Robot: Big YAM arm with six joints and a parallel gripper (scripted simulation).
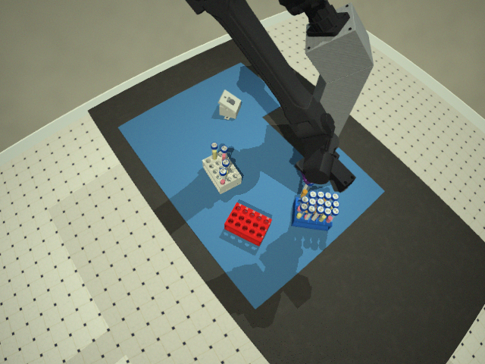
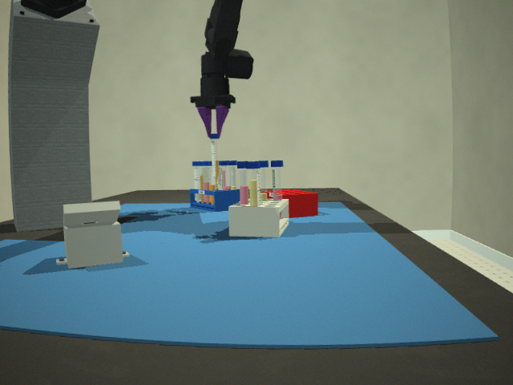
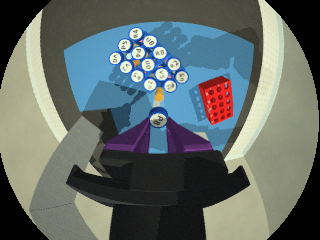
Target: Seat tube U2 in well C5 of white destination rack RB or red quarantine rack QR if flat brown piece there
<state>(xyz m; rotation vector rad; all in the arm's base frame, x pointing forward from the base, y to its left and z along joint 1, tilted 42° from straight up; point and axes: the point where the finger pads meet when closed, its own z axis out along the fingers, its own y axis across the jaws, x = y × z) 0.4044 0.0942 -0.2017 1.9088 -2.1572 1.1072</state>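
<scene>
My gripper (image 2: 213, 135) has purple fingers shut on the blue cap of a tube (image 2: 214, 159) with orange filling. It holds the tube upright, part way out of the blue source rack RA (image 2: 215, 200), with the cap well above the other caps. In the wrist view the held cap (image 3: 158, 119) sits between the fingers, and the rack's many white-topped tubes (image 3: 147, 63) lie below; I can read some of the cap IDs. The rack also shows in the overhead view (image 1: 313, 215). The white rack RB (image 1: 219, 176) holds several tubes. The red rack QR (image 1: 248, 223) has empty wells.
The grey DONE button box (image 1: 229, 103) stands at the mat's far side, and shows near left in the side view (image 2: 91, 240). The grey arm pedestal (image 2: 50, 115) rises at the left. RB (image 2: 259, 215) and QR (image 2: 296, 202) stand close to RA.
</scene>
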